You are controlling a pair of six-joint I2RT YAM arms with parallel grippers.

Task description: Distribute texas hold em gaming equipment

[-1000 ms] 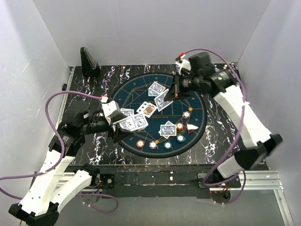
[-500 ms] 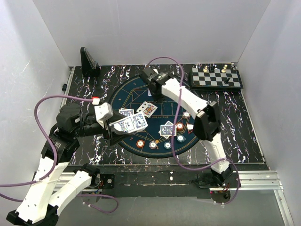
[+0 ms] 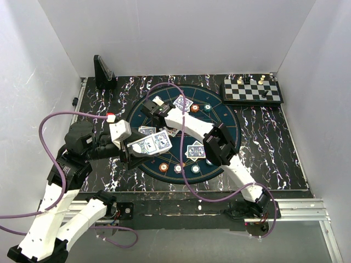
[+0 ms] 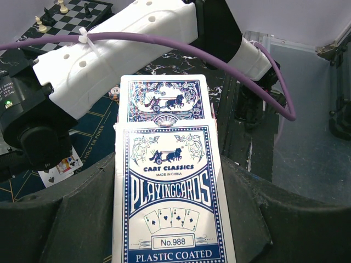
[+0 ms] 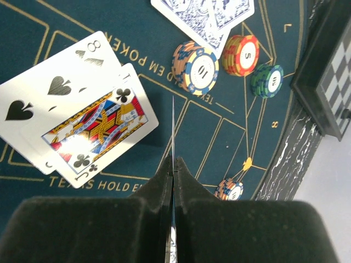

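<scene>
Covering only part of the tabletop (image 3: 274,142), the mat (image 3: 226,119) is lying at its centre, with the chessboard (image 3: 252,91) sitting off it in the far right corner. The right arm (image 3: 189,123) is rising from its base at the near edge, folding at the elbow over the mat's right half and stretching away and leftward to the mat's far left part. The left arm (image 3: 55,192) is bending up from the near left corner and reaching rightward, low, to the mat's left edge.

The left fingers (image 3: 140,153) are clamping the card box (image 4: 170,203) by its long sides, holding it flat, printed face up, with a blue-backed card (image 4: 164,101) poking out past its far end. The right fingers (image 5: 171,178) are pressing fully together on a held card (image 5: 173,131), seen edge-on as a thin line above the mat.

Just beside that line, a jack of clubs (image 5: 98,131) is lying face up, partly covering an eight of spades (image 5: 55,93). A face-down pair (image 3: 196,150) is resting right of centre.

Three far chips (image 5: 196,67) are sitting in a row next to more blue-backed cards, and three near chips (image 3: 178,169) are lining the mat's near edge.
</scene>
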